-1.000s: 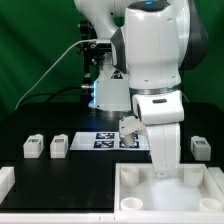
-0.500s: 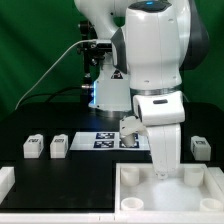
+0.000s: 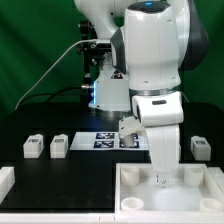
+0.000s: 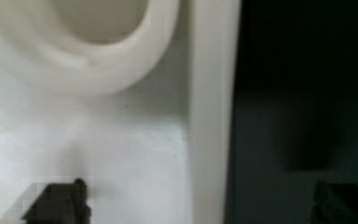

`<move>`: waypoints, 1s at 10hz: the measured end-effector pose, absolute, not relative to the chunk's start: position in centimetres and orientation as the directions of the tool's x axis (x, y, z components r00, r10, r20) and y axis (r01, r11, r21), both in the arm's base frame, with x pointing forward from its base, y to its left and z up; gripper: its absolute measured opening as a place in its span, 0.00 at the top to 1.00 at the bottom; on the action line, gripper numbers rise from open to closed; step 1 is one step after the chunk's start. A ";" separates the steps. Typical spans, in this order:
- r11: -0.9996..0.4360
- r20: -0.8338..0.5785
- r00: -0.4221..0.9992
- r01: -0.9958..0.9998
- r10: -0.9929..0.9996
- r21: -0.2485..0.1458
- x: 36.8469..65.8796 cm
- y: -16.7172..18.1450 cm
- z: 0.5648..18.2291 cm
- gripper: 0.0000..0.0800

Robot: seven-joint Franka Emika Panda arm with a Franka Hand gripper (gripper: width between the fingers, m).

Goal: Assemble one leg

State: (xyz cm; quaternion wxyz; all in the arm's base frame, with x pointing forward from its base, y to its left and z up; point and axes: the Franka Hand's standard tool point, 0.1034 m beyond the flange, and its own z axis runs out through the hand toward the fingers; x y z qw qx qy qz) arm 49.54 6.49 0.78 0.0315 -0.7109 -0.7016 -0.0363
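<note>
White tray (image 4: 140, 130) blurred | hand (image 4: 201, 203) fingers (image 4: 55, 203) apart, tips cut off | nothing clamped

Evenly bright exterior view, dark backdrop, wrist view blurred, half in shadow

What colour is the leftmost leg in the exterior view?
White leg, black-and-white tag on one face; exterior view shows it best.

Glossy white rounded arm (image 3: 150, 50), dark grey joint band (image 3: 158, 99), black-fingered tool (image 4: 197, 203)
</note>
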 end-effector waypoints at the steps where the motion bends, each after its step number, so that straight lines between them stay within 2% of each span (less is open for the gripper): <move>1: -0.014 0.096 0.013 1.000 0.995 0.006 49.5 6.5 0.8 0.19; 6: -0.031 0.095 0.030 1.000 0.995 0.006 49.5 6.3 0.9 0.19; 8: -0.189 0.088 0.187 0.982 0.978 0.018 49.1 6.4 3.4 0.19; 10: -0.353 0.102 0.349 0.935 0.932 0.022 47.6 8.3 5.1 0.19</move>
